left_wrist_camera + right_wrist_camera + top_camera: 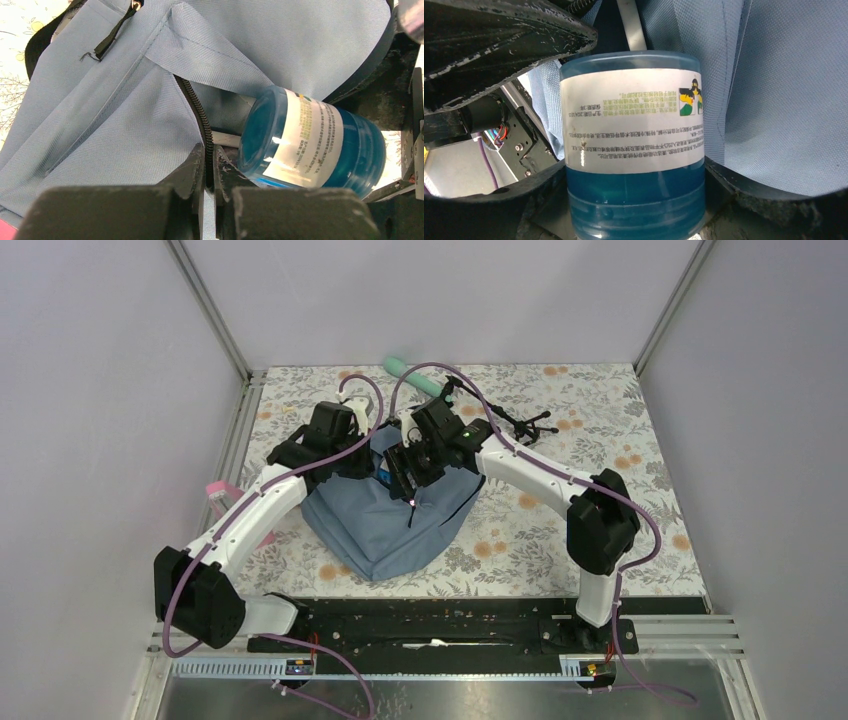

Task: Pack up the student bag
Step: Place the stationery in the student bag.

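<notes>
A table with a flowered cover (600, 530) stands between plain white walls. The student bag (385, 525) lies near the middle of it, just in front of both arms, with its zippered mouth at the farther end. The danger I see is at this mouth. The opening looks narrow and the cloth is soft, so the blue jar (310, 145) may catch on the zipper (197, 112) or on the folded flap above it, and then push the whole bag away instead of going in. If the edge slips out of the pinch, the mouth would probably fall closed over the jar. The jar is also smooth and round, so a push on its end could turn it in the hold. The left gripper (209, 160) is closed tight on the zipper edge of the bag, with only thin cloth between its jaws. The right gripper (636, 210) stands wide, its two fingers pressed on the sides of the jar, which it holds lying at the mouth, partly under the flap. A mint-green cylinder (410, 375) lies beyond the bag, apart from it.
</notes>
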`<state>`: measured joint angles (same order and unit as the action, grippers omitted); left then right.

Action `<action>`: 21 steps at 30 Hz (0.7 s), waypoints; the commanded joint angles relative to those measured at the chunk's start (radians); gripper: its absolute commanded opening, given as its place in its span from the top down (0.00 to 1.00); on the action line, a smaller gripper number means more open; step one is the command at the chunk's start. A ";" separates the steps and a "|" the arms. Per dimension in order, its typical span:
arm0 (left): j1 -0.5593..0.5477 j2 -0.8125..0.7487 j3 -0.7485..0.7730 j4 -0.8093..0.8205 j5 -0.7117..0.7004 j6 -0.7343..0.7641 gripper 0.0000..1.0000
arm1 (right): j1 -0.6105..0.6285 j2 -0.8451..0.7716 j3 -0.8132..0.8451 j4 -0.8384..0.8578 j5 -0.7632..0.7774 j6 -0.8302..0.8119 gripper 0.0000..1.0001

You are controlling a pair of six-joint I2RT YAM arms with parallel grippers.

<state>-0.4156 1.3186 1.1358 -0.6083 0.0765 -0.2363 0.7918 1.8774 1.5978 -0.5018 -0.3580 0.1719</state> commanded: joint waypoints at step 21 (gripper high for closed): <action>0.028 -0.026 0.008 0.042 0.087 -0.003 1.00 | -0.006 -0.113 -0.025 0.107 0.115 0.010 0.38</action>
<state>-0.3931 1.3186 1.1358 -0.6079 0.1181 -0.2363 0.7902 1.8503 1.5909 -0.4839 -0.2672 0.1780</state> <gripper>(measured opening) 0.041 0.712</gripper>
